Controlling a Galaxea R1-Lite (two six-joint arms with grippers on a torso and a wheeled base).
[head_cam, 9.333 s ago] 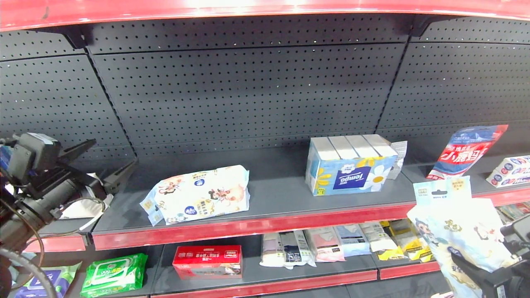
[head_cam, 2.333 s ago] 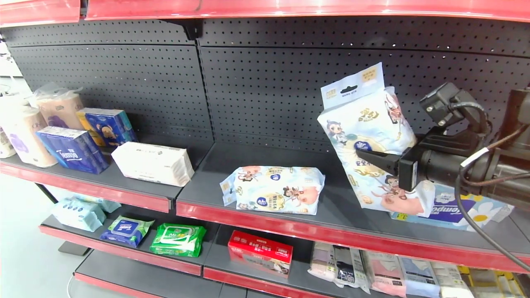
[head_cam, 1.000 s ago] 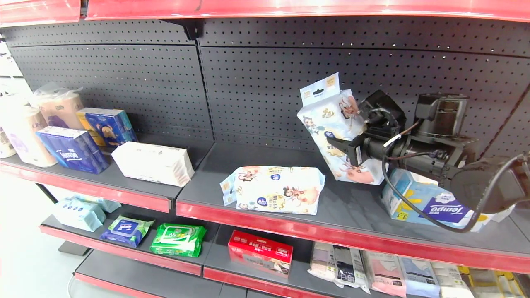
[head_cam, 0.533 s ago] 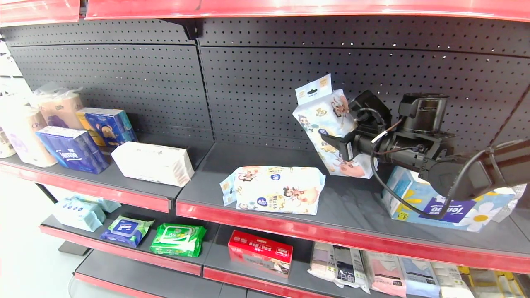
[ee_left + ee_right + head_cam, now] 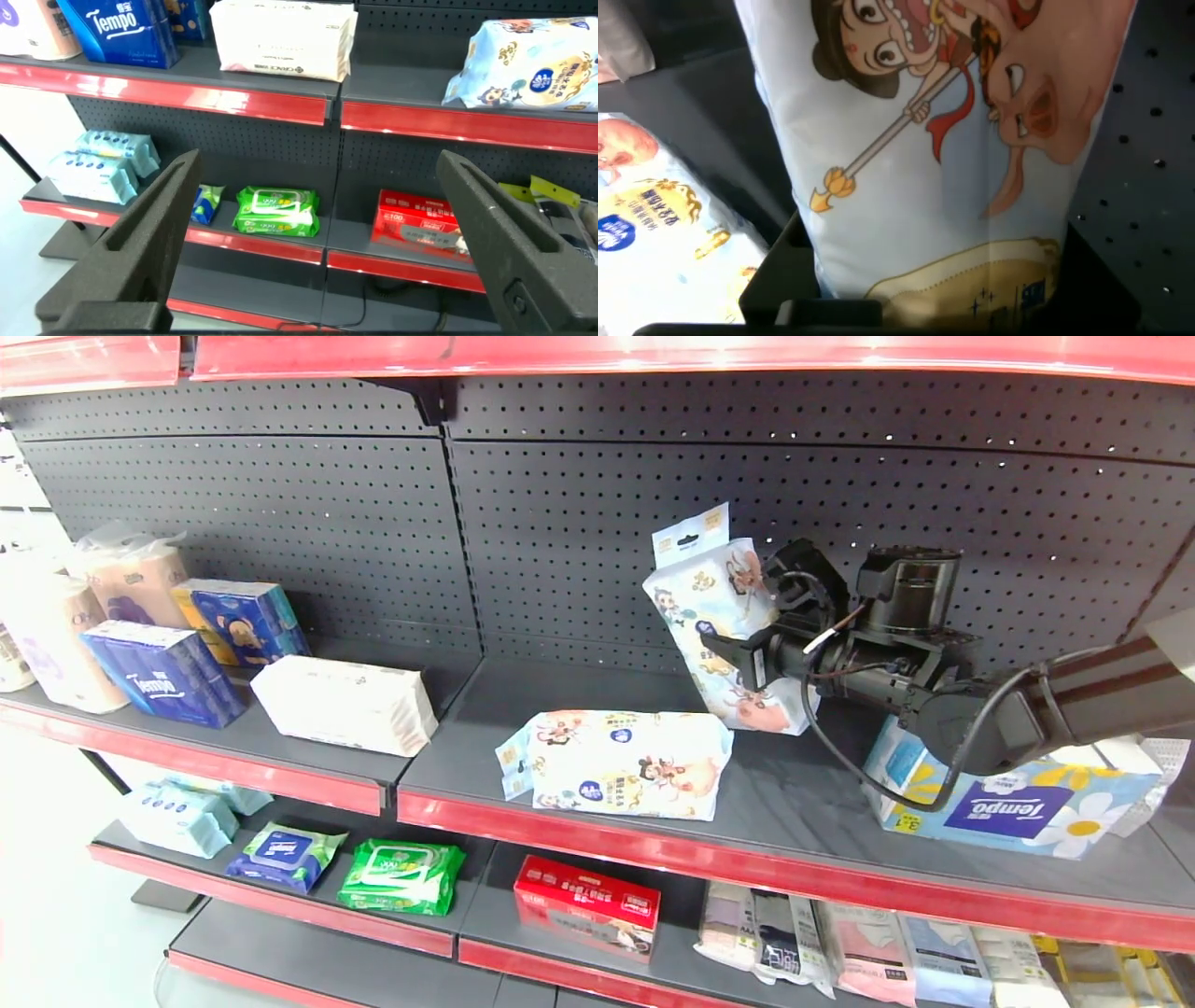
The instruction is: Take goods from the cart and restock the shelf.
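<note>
From the head view, my right pincer [image 5: 726,651] is clamped on the cartoon-printed tissue pack [image 5: 702,593], one finger on each side of its lower half. The pack stands upright with its hang tab on top, close to the pegboard back wall [image 5: 579,523] of the middle shelf [image 5: 747,870]. I cannot tell whether its bottom edge touches the shelf board. A second cartoon pack [image 5: 621,763] lies flat near the shelf's red front edge, just beside and in front of the held one. The blue flowered tissue box [image 5: 1022,803] sits under my right forearm. On the next bay to the left are a white tissue pack [image 5: 345,703] and a dark blue tissue pack [image 5: 163,672]. In the left wrist view, my left pincer [image 5: 318,163] has its fingers [image 5: 154,238] wide apart and grips nothing. It is out in front of the shelving, facing the lower shelf with the green wipes pack [image 5: 276,212] and the red box [image 5: 419,224]. In the right wrist view, the cartoon-printed tissue pack [image 5: 943,177] is pinched between my right pincer's [image 5: 938,289] black fingers [image 5: 780,275], and the lying pack [image 5: 654,224] shows beside it on the dark board.
</note>
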